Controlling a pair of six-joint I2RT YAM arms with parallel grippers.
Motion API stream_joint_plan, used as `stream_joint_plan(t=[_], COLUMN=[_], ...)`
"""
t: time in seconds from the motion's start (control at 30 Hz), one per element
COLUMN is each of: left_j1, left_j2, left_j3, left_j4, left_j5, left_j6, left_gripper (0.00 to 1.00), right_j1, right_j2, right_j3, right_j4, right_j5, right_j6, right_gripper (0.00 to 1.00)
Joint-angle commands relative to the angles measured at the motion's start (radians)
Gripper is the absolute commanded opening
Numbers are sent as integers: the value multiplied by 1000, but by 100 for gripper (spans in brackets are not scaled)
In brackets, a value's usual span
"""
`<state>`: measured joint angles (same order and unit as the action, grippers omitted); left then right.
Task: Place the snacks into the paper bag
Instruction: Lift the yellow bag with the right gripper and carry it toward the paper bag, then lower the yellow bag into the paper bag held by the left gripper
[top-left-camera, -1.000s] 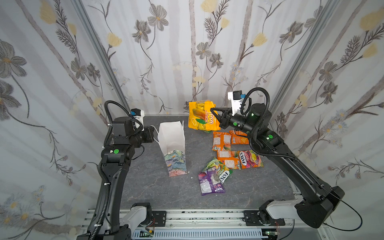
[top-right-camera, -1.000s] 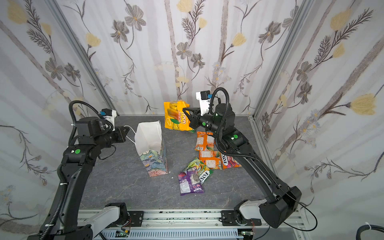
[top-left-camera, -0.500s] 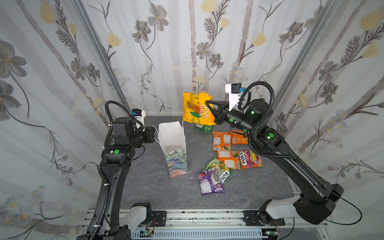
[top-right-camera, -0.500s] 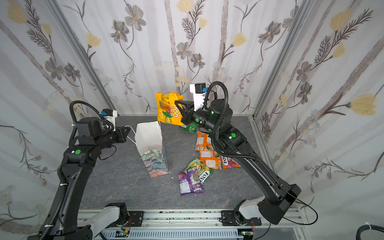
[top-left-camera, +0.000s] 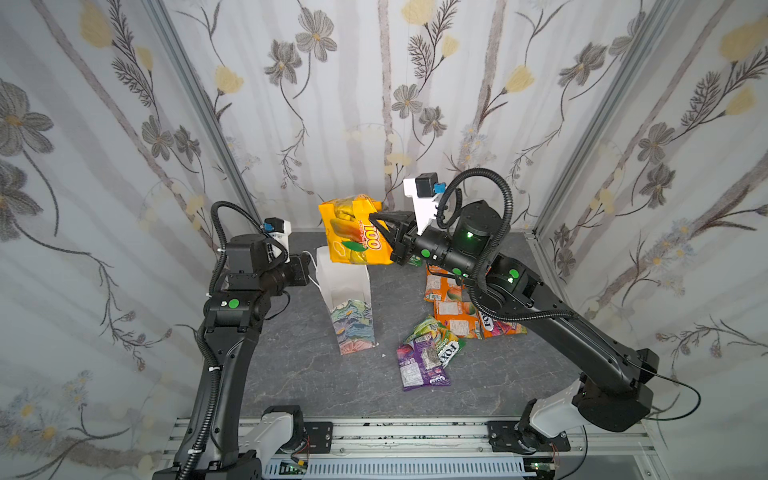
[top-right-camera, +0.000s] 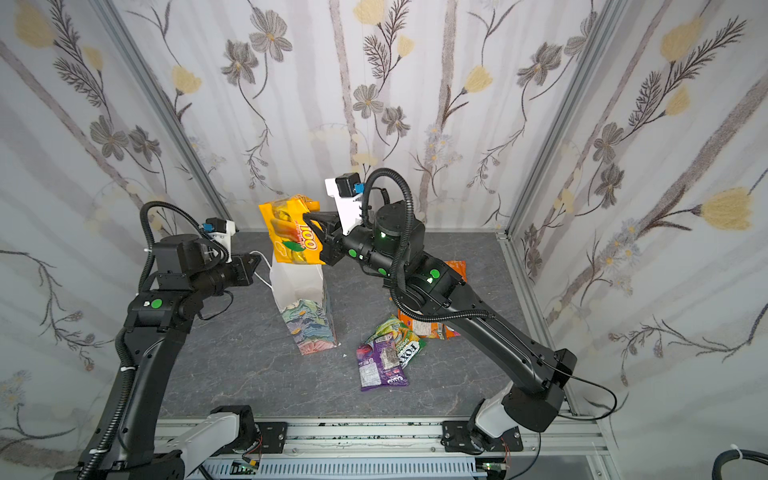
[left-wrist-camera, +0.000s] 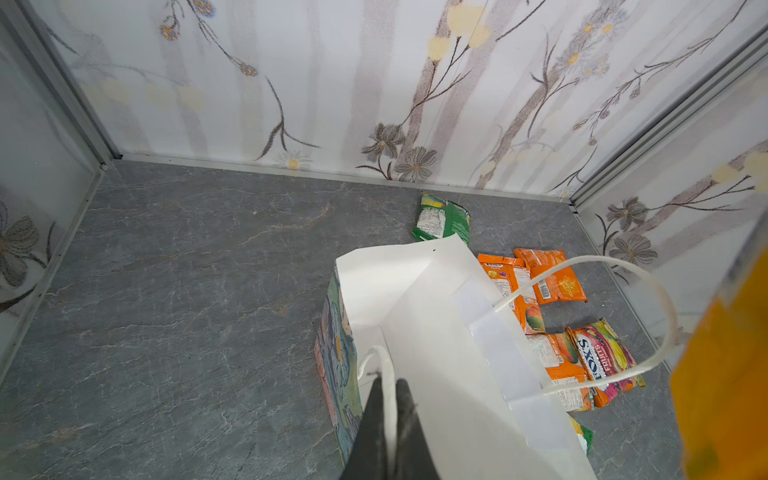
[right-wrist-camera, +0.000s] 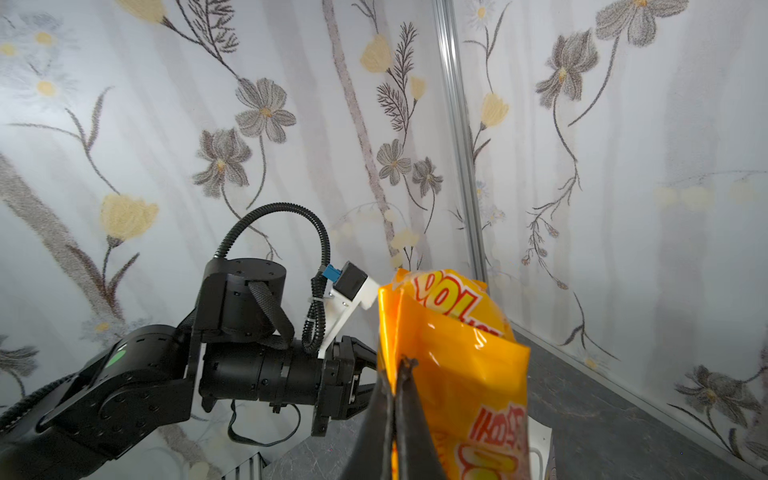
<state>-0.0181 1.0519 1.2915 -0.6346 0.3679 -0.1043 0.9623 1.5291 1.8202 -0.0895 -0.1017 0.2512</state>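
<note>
The paper bag (top-left-camera: 345, 280) (top-right-camera: 297, 284) stands open on the grey table, white inside and floral outside. My left gripper (top-left-camera: 309, 268) (left-wrist-camera: 388, 380) is shut on its near cord handle (left-wrist-camera: 384, 363). My right gripper (top-left-camera: 372, 217) (right-wrist-camera: 401, 361) is shut on the top edge of a big yellow-orange snack packet (top-left-camera: 353, 239) (top-right-camera: 293, 239) (right-wrist-camera: 457, 353). That packet hangs just above the bag's mouth. Other snacks lie to the right of the bag: orange packets (top-left-camera: 446, 289), a pink FOX'S packet (left-wrist-camera: 602, 357), a green one (top-left-camera: 436, 334) and a purple one (top-left-camera: 419, 365).
A small green packet (left-wrist-camera: 442, 218) lies near the back wall behind the bag. Flowered walls close in the table on three sides. The far cord handle (left-wrist-camera: 665, 316) loops loosely away from the bag's mouth. The right arm reaches over the orange packets.
My right gripper has carried the yellow-orange packet up and to the left, from beside the back wall to over the bag's mouth. The left arm and the bag have stayed put.
</note>
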Motion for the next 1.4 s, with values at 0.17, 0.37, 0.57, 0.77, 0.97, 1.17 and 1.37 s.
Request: stream_joint_plan(t=[0.17,0.37,0.57,0.77,0.97,1.17,1.37], left_j1=[0,-2,-4,-6,-6,-7,-8], left_j2=[-8,-30,-43,-50,-49,-43,-41], left_j3=[-33,-61,-54,-55,-54,-52,-55], left_j4=[29,47,36,36,36,36,38], left_j5=[-9,-9,-19,-25,-33,-39,-40], left_j6=[8,4,7,7,8,10,10], left_gripper=[0,0,0,0,0,0,0], right_j1=[111,144,154,183,188,191,189], right_j2=[97,139,158,228,272,287,311], right_j3=[118,134,141,232,286,293,297], right_j4=[-42,-98,-121,-207,-270,-302,-325], right_j5=[289,400,476,549,596,628,597], right_j6=[-49,-20,-2,-11,-12,-15,-26], right_gripper=[0,0,0,0,0,0,0])
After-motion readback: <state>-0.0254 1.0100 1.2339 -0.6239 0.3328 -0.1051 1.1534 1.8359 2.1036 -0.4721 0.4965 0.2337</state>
